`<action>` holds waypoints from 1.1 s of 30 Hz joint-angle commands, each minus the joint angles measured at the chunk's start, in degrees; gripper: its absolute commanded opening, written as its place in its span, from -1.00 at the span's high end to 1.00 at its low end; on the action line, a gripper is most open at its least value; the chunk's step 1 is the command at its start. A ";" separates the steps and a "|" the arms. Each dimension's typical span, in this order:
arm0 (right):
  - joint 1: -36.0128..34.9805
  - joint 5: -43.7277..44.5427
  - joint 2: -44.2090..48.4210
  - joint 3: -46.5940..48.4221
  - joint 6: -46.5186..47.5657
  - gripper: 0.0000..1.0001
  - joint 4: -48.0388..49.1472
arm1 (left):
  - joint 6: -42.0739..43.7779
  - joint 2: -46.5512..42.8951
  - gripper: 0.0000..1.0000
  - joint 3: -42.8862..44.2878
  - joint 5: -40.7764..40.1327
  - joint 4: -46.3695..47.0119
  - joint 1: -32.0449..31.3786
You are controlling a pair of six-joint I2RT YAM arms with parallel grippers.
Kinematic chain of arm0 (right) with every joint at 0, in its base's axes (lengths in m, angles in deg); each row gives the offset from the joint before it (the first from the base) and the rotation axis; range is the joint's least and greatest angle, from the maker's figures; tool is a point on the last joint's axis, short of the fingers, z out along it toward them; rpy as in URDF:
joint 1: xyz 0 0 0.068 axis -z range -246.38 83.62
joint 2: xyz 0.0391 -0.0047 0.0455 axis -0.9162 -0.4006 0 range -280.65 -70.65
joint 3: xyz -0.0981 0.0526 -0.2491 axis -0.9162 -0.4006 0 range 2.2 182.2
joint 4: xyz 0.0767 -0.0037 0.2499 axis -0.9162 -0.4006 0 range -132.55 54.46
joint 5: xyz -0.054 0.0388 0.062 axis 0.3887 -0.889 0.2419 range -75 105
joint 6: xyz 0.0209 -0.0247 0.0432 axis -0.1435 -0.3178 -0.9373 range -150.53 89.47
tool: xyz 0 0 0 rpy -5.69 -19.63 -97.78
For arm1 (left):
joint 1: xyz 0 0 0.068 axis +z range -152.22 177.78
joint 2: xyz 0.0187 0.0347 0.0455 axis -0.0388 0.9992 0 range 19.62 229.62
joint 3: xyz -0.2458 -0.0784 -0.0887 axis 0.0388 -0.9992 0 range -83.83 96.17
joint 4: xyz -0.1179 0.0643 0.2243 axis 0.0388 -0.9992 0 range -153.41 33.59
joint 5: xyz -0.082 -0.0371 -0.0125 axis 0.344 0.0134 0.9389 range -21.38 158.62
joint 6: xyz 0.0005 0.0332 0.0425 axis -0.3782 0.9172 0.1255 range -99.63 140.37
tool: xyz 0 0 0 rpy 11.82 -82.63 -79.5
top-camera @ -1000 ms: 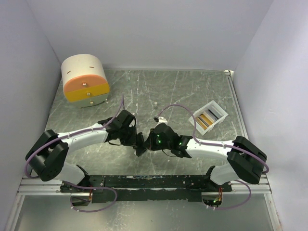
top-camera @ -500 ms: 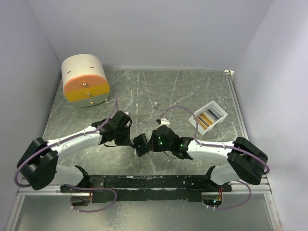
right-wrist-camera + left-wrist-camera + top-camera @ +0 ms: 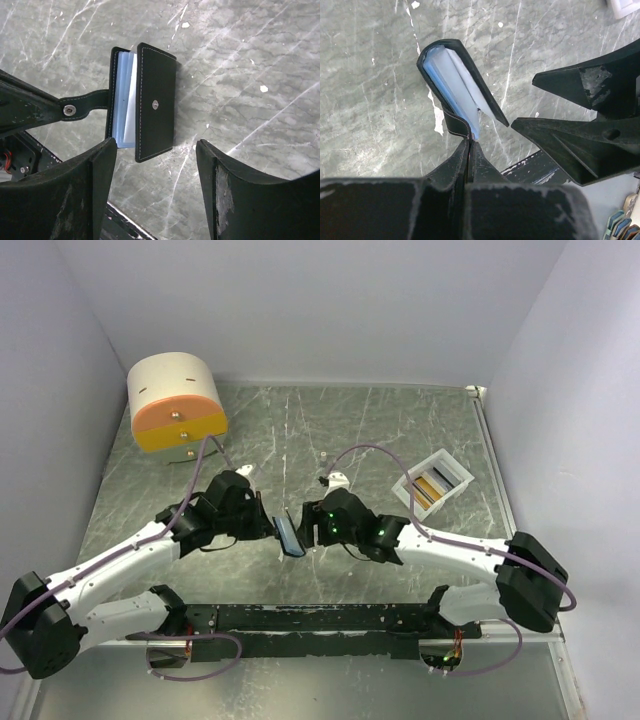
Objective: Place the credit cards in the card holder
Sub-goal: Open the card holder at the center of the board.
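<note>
Near the front middle of the table, at about six o'clock in the top view, the card holder [image 3: 289, 536] is held between the two arms. It seems to be just off the table. The left gripper [image 3: 469, 146] has its fingers pressed tight together on the little snap strap. That way the card holder does not drop, and its black flap swings partly open to show the pale blue pockets. The right gripper [image 3: 155, 146] has its fingers spread wide, both just to the right of the card holder, and it touches nothing. It looks free to go and fetch a card. The credit cards [image 3: 430, 486] lie in the white tray [image 3: 457, 464], at two o'clock from the card holder and well apart from it. No card shows in the pockets, so the job looks only just begun.
</note>
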 commanded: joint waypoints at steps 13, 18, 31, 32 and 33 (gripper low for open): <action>0.43 -7.19 -11.80 6.70 3.11 -0.20 3.37 | -0.33 1.90 0.86 -1.16 -1.88 -1.91 0.26; -0.01 -9.56 -9.87 5.34 0.95 -0.32 5.56 | -0.38 1.26 0.86 -0.17 -1.31 -1.11 0.24; 0.21 0.56 -15.31 7.45 1.26 0.21 -0.95 | -0.84 0.55 0.87 0.38 -3.45 -3.04 0.26; 0.22 1.48 -15.02 7.15 1.11 0.42 -1.41 | -1.19 0.29 0.86 0.28 -4.46 -3.79 0.28; 0.25 2.10 -14.66 6.51 0.92 0.56 -1.30 | -1.79 0.17 0.86 0.27 -5.90 -5.02 0.28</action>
